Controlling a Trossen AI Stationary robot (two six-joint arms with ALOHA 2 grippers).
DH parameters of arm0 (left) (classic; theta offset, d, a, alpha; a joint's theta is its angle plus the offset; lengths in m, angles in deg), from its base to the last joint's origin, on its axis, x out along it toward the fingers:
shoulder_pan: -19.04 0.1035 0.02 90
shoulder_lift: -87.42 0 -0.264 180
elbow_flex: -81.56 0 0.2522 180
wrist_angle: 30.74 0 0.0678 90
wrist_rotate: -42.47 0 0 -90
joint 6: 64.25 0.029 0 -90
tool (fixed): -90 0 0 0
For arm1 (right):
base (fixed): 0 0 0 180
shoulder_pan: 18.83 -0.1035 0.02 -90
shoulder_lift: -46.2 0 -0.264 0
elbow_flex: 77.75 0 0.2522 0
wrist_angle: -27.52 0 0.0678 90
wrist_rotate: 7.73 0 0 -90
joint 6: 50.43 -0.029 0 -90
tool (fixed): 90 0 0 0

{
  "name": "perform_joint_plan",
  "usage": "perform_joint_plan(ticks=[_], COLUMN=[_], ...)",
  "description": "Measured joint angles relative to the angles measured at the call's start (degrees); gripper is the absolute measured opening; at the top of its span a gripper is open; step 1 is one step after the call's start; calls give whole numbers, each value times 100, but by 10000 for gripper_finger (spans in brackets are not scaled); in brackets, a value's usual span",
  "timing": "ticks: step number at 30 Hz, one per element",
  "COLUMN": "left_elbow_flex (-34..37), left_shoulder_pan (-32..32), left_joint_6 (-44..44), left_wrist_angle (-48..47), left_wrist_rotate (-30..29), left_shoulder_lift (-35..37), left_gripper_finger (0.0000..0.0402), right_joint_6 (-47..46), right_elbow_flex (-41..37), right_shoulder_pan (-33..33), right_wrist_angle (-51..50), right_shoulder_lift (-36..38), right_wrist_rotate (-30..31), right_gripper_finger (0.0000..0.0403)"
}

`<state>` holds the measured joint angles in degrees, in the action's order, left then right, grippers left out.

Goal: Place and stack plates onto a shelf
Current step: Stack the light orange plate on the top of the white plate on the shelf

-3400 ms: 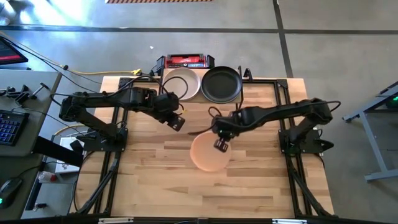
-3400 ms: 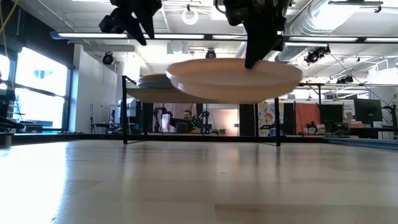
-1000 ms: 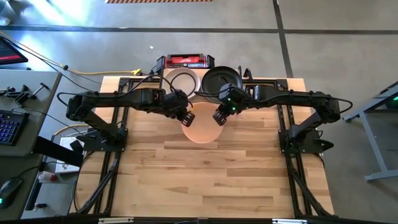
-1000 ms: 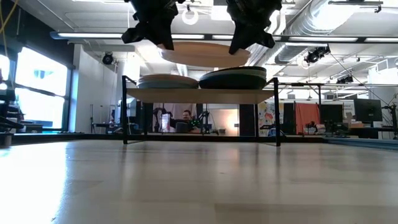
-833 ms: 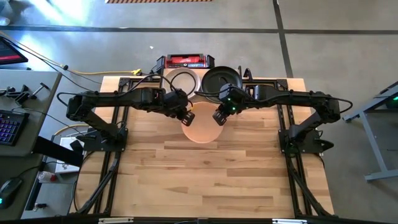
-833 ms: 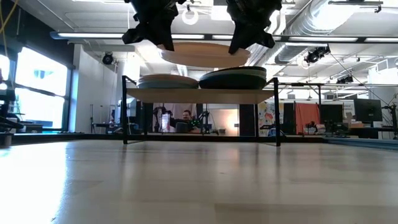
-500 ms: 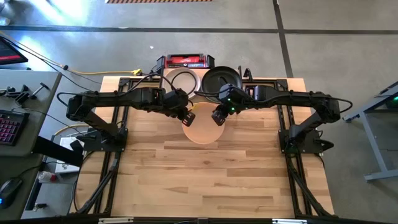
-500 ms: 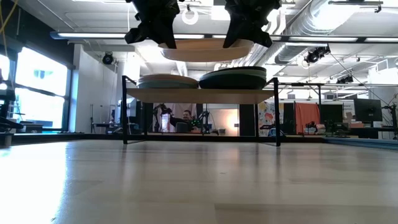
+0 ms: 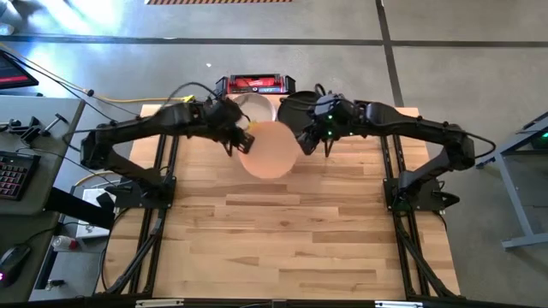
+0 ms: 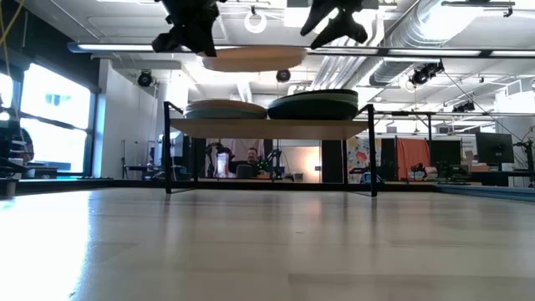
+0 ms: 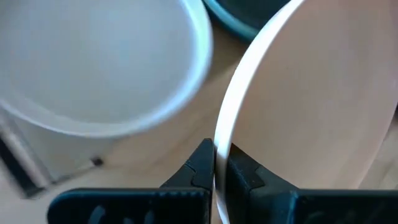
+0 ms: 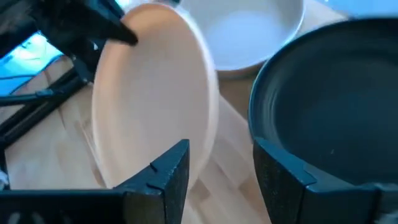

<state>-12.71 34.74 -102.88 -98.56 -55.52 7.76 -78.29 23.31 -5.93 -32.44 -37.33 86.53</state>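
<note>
The left gripper [image 11: 214,167] is closed tightly on the rim of the peach-pink plate [image 9: 268,149], its two dark fingers [image 11: 200,163] pinching the thin edge from both sides, and it now carries this plate alone. A moment ago the right gripper [image 12: 216,167] was also clamped on the opposite edge of the same plate; now its jaws stand wide apart with nothing between them, and it has drawn back a little from the plate's rim, toward the black plate [image 9: 301,111]. So a handover has just been finished: the plate passed from two grips to one. At the same time the left arm has lifted and moved the plate toward the shelf, so that the plate now hangs flat above and partly over the cream-white plate [image 9: 253,106], which lies directly beyond the left gripper on the shelf [image 10: 269,128]. In the low view the carried plate [image 10: 253,58] floats level, clearly higher than both piles on the wooden top and not touching either of them. The black plate pile sits on the other half of the shelf, below the open right gripper. In my judgement this means the next step is to lower the peach-pink plate onto the pale pile and then release it. With only one thin pinch on the rim, the plate could tip if it is moved quickly, so the descent should be slow. The red-and-black device [image 9: 254,83] behind the shelf plays no part.
</note>
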Motion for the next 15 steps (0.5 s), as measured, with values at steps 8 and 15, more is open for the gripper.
perform_joint_plan(ticks=[8, 15], left_elbow_flex=[1, 2], left_shoulder_pan=[1010, 1993], left_joint_6=[262, 293], left_wrist_angle=[28, 197], left_wrist_rotate=[-24, -23], left_shoulder_lift=[604, 790], left_gripper_finger=[5, 5], right_joint_6=[157, 92], right_elbow_flex=[105, 94], right_shoulder_pan=[29, 29], right_wrist_angle=[-130, -306], right_shoulder_lift=[43, 2], right_wrist_rotate=[47, 50], right_gripper_finger=[158, 158])
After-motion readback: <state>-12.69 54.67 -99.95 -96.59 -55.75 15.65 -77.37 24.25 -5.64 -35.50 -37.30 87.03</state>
